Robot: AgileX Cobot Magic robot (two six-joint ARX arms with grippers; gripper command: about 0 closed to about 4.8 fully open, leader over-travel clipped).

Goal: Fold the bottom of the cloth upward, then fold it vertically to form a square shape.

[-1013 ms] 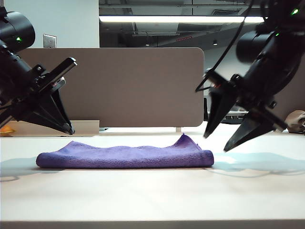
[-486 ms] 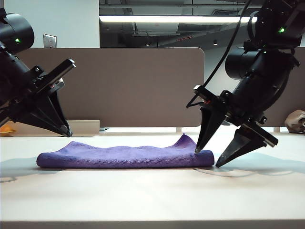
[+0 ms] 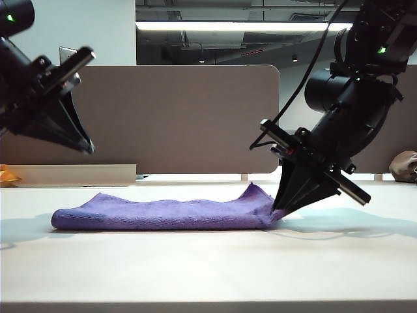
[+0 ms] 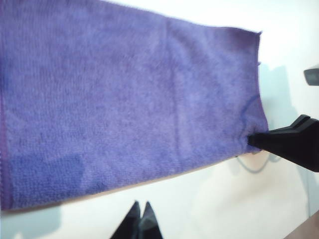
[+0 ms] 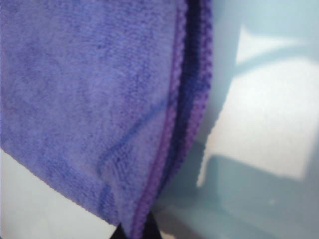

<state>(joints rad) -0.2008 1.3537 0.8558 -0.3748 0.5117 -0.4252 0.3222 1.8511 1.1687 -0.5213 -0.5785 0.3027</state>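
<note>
- Lying flat on the tabletop [image 3: 208, 267], the cloth [image 3: 169, 212] already shows as a long doubled band, so the first fold, bottom edge upward, reads as done.
- Stacked stitched edges in the right wrist view support that judgement: two layers run side by side at the cloth's end.
- The right end effector [image 3: 281, 212] is down at the cloth's right end, its jaws closed on that end; the left wrist view shows its dark tip biting the short edge, and the right wrist view shows cloth pinched at its fingertips.
- The left end effector [image 3: 88, 149] hangs in the air above the cloth's left end, well apart from it, jaws closed and holding nothing; its tips [image 4: 140, 224] show together over bare tabletop just beside the long edge.
- Remaining work, as judged: the second fold, carrying the gripped right end across onto the left end to make a square, has not begun; the cloth lies at full length.
- A small peak stands up near the gripped end and may need smoothing.
</note>
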